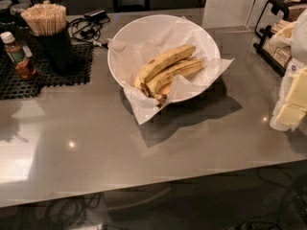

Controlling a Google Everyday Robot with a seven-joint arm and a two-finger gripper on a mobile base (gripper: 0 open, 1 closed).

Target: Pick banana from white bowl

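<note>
The banana (165, 61) is the longest, thickest yellow one, with brown blotches. It lies slanted in the white bowl (116, 42), stem end at the lower left. Slimmer bananas (177, 73) lie against its near side. The bowl is lined with crinkled white paper (144, 107) that hangs over the near rim. The bowl stands at the middle back of the grey counter. My gripper (292, 104), white with pale yellow parts, is at the right edge of the view. It is well to the right of the bowl and touches nothing in it.
A black cup of wooden stir sticks (48, 30) stands on a black mat (29, 78) at the back left, next to a sauce bottle (18, 56). Cables (88, 28) lie to the left of the bowl, at the back. A black rack (276, 37) stands at the back right. The counter's front edge (153, 183) runs across below.
</note>
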